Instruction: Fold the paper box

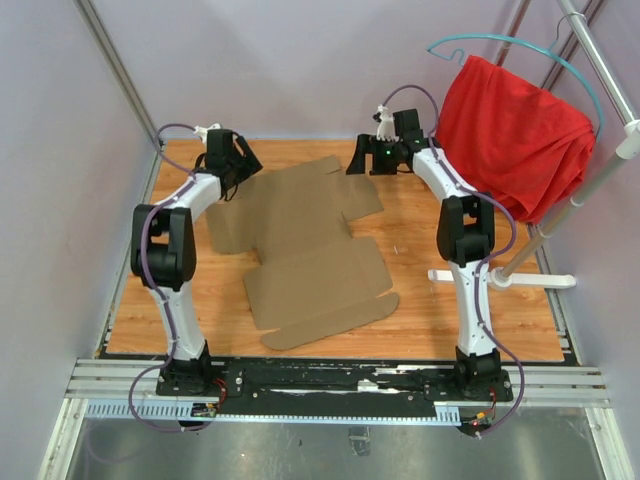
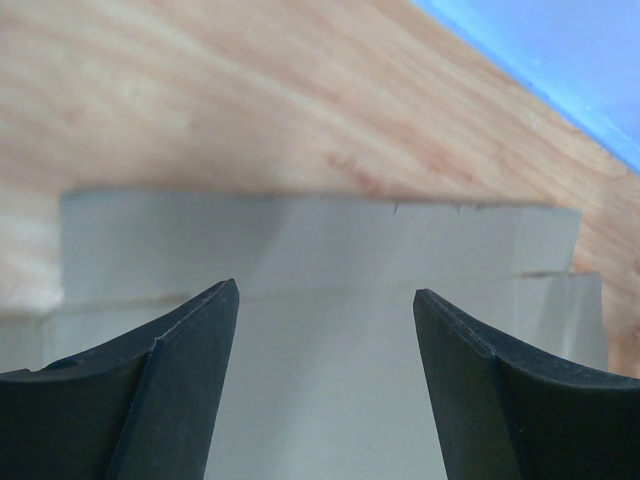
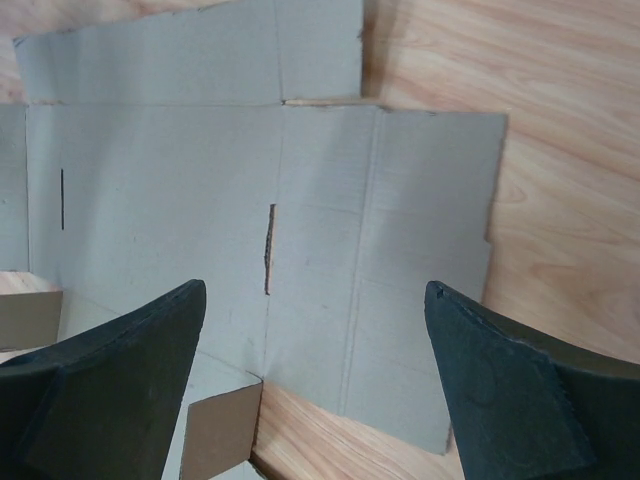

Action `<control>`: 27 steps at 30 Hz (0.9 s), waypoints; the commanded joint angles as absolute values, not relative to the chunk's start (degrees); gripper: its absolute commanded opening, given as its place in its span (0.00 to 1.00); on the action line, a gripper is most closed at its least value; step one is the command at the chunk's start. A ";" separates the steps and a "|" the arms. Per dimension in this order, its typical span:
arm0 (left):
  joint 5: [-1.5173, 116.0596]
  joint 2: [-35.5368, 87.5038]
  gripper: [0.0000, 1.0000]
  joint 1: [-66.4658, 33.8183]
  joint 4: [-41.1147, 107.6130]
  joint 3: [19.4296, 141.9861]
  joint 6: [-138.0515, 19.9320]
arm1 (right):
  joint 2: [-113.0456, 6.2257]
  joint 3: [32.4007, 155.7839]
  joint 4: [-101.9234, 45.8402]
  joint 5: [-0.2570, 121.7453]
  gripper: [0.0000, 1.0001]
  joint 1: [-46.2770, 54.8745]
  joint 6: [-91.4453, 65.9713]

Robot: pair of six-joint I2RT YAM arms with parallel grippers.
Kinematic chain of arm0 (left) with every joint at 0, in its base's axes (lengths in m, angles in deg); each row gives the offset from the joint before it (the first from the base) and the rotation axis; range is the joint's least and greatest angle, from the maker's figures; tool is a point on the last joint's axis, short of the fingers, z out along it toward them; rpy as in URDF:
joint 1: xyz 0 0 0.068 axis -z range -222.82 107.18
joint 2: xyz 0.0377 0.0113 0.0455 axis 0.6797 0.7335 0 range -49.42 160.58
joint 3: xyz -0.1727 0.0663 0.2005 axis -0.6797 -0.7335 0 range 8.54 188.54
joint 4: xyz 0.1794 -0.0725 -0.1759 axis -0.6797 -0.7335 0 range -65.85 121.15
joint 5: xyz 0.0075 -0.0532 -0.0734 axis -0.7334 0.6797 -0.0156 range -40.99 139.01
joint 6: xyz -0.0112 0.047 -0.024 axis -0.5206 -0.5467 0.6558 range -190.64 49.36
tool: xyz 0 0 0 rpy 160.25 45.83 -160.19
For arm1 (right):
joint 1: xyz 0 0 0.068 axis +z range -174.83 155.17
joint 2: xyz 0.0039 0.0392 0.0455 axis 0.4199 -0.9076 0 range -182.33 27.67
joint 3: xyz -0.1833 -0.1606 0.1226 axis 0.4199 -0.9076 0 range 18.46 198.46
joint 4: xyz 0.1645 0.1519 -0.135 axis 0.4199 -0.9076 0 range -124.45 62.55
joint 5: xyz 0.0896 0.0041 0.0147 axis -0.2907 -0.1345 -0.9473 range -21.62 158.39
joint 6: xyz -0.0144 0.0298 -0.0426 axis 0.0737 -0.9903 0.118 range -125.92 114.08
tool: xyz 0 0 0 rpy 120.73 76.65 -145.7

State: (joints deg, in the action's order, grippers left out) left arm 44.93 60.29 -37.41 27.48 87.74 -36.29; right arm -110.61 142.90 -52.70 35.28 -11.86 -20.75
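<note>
Jaws spread and empty, the left gripper [image 2: 325,325] and right gripper [image 3: 315,300] hover above the flat paper box [image 1: 305,250], which could skid on the wooden table [image 1: 440,320] if pushed unpinned.

No text, label, brand, number or sign can be read; the paper box [image 1: 310,250] is shown unprinted.

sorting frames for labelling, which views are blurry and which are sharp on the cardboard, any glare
Left wrist view: soft focus, the paper box edge and the wooden table grain smeared. Right wrist view: sharp, the slit and creases crisp, the dark fingers featureless. Top external view: even light, faint shadows, no glare on the box.
</note>
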 commanded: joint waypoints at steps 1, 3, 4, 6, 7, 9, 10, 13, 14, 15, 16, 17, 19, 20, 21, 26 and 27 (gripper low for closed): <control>45.15 68.10 0.77 -38.84 23.64 100.41 -39.91 | -106.94 141.29 -50.16 34.32 0.91 -10.53 -18.78; 45.88 70.96 0.77 -40.28 22.49 103.28 -38.27 | -107.49 140.32 -50.90 35.46 0.91 -10.46 -18.78; 46.67 72.00 0.77 -40.96 22.45 104.28 -38.06 | -107.90 140.10 -51.36 35.70 0.91 -10.43 -18.78; 47.19 73.61 0.77 -42.20 22.59 105.87 -37.63 | -108.82 139.36 -51.74 35.34 0.91 -10.50 -18.78; 47.94 74.34 0.77 -42.76 23.15 106.64 -37.60 | -109.23 139.12 -51.83 35.05 0.91 -10.50 -18.78; 49.94 76.27 0.77 -43.08 23.42 109.39 -37.56 | -110.00 138.47 -51.84 34.69 0.91 -10.37 -18.78; 51.43 77.47 0.77 -43.09 23.51 110.96 -37.65 | -110.23 138.29 -51.80 34.70 0.91 -10.15 -18.78; 56.38 80.88 0.76 -43.09 23.99 115.84 -37.00 | -110.58 137.32 -51.72 34.81 0.91 -9.62 -18.78; 57.57 81.92 0.75 -43.09 24.06 117.19 -36.98 | -110.59 136.73 -51.73 34.92 0.91 -9.35 -18.78; 58.30 83.38 0.75 -43.10 23.37 119.38 -37.21 | -110.41 136.15 -51.53 34.93 0.91 -9.17 -18.78; 58.59 84.52 0.75 -43.09 21.56 121.44 -37.86 | -110.14 135.55 -51.29 34.94 0.91 -9.03 -18.78; 58.25 85.42 0.75 -43.09 19.19 123.30 -38.76 | -109.72 134.92 -51.04 34.98 0.91 -8.82 -18.78; 57.69 86.07 0.75 -43.09 17.55 123.61 -40.07 | -108.94 133.95 -50.59 35.08 0.91 -8.73 -18.78; 58.51 86.07 0.75 -43.09 18.30 122.83 -40.88 | -108.63 133.62 -50.55 35.13 0.91 -8.75 -18.78; 59.98 86.23 0.75 -43.09 19.53 122.26 -41.41 | -108.37 133.29 -50.53 35.09 0.91 -8.75 -18.78; 69.37 89.41 0.74 -43.02 22.35 123.28 -42.35 | -106.75 131.37 -50.96 34.79 0.91 -8.72 -18.78; 70.17 90.30 0.74 -42.94 22.05 124.04 -42.38 | -106.31 130.83 -50.89 34.89 0.91 -8.66 -18.78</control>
State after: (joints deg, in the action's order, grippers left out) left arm 61.98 86.80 -43.01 21.01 121.72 -40.58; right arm -109.56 132.98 -50.93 35.11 -9.45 -19.42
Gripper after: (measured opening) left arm 0.741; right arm 0.914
